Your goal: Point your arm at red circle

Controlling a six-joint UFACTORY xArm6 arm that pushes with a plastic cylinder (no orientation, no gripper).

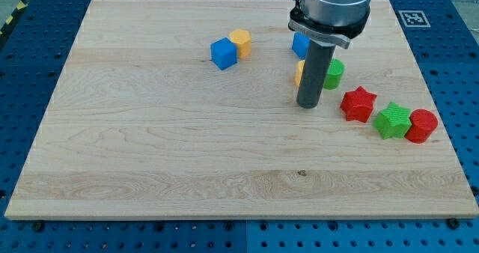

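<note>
The red circle (pixel 422 125) lies near the board's right edge, touching a green star (pixel 393 120) on its left. My tip (pixel 307 105) rests on the board well to the left of the red circle, just left of a red star (pixel 358 103). The rod stands in front of a yellow block (pixel 299 72) and a green round block (pixel 333 72), partly hiding both.
A blue block (pixel 300 43) sits behind the rod, mostly hidden. A blue cube (pixel 223 53) and a yellow block (pixel 240 42) touch each other at the view's upper middle. The wooden board (pixel 150 148) lies on a blue perforated table.
</note>
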